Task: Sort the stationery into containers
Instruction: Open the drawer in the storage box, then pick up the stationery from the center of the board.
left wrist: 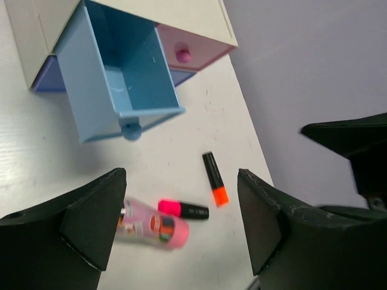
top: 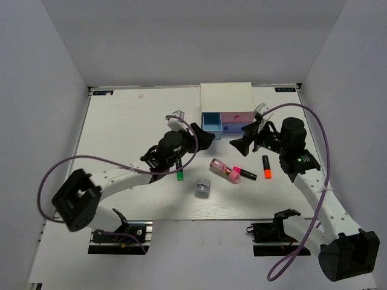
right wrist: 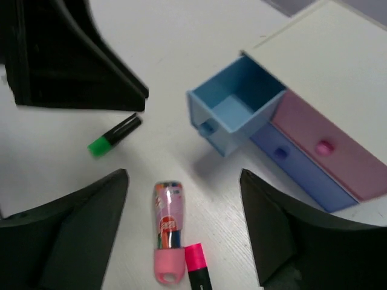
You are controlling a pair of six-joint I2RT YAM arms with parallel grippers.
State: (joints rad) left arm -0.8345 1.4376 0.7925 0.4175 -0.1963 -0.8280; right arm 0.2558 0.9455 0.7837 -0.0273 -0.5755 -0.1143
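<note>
Sorting is judged barely started: no item is seen in any drawer, and five items lie loose on the white tabletop [top: 121, 127].

- The pink-and-clear tube [top: 218, 166] is mid-group.
- The short black marker with pink cap [top: 242, 175] is just beside the tube at 4 o'clock.
- The black marker with orange cap [top: 266, 167] is at 3 o'clock, apart.
- The black marker with green cap [top: 179, 175] is at 9 o'clock.
- The small lavender-grey roll [top: 202, 188] is at 7 o'clock.

The white boxy cabinet [top: 225, 96] stands at 12 o'clock of the group. Its light blue drawer [left wrist: 84, 84] is pulled out and is shown empty in both wrist views. The pink drawer [left wrist: 193, 48] and violet-blue drawer [right wrist: 308, 172] are closed, so their contents cannot be told.

The left tool [left wrist: 181, 199] and right tool [right wrist: 184, 199] are spread wide with nothing held. In the top view they sit at 8 and 4 o'clock of the open drawer.
</note>
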